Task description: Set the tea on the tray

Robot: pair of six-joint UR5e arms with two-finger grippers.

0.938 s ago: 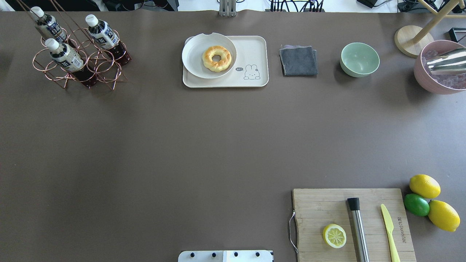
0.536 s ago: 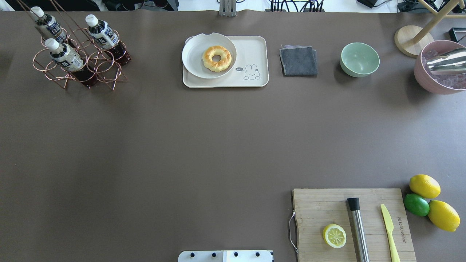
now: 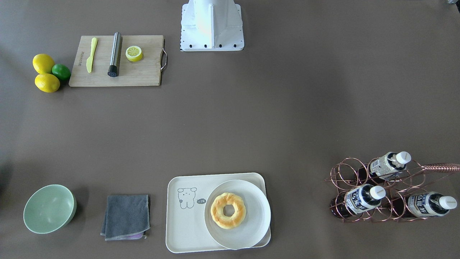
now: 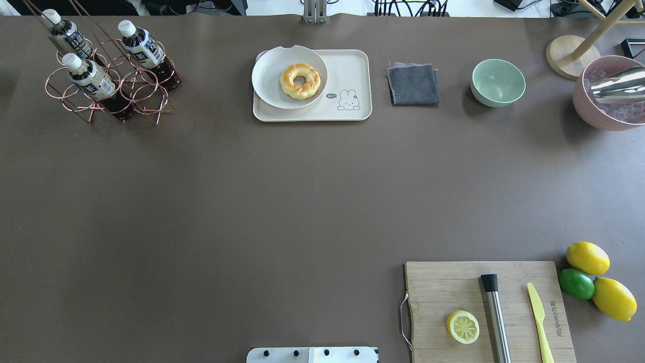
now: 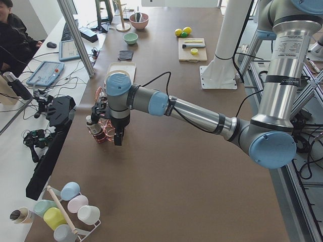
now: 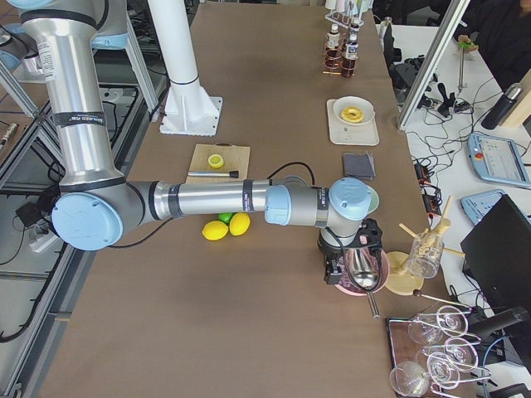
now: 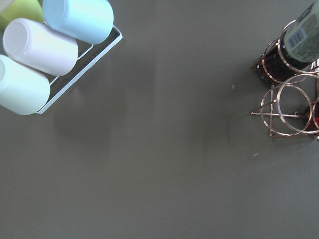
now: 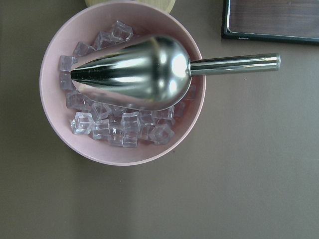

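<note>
Three tea bottles stand tilted in a copper wire rack (image 4: 151,101) at the table's far left: one (image 4: 91,79), one (image 4: 143,48) and one (image 4: 65,36). They also show in the front view (image 3: 363,198). The cream tray (image 4: 352,65) lies at the far middle and carries a white plate (image 4: 267,75) with a doughnut (image 4: 300,80); its right part is bare. My left gripper (image 5: 108,133) hangs beside the rack, seen only from the side; I cannot tell if it is open. My right gripper (image 6: 344,265) hovers over the pink ice bowl (image 6: 365,282); its state is unclear too.
A grey cloth (image 4: 413,84) and a green bowl (image 4: 498,82) lie right of the tray. The pink bowl (image 8: 50,99) holds ice and a metal scoop (image 8: 134,72). A cutting board (image 4: 453,287), lemons (image 4: 587,257) and a rack of cups (image 7: 45,50) are present.
</note>
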